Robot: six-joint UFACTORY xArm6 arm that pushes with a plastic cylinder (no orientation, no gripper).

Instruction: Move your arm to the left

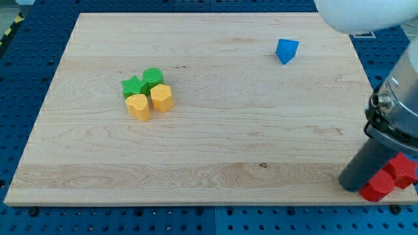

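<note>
My tip (356, 185) is the lower end of a dark rod at the board's bottom right corner. It stands right beside two red blocks (390, 177), which lie just to its right at the board's edge. A blue block (287, 50) lies far up the view, near the top right. A cluster sits at the view's left: a green star block (133, 86), a green round block (153, 78), a yellow heart-like block (138, 106) and a yellow block (161, 97), all touching.
The wooden board (215, 137) rests on a blue perforated table (19, 78). The arm's grey and white body (398, 98) fills the view's right edge above the rod.
</note>
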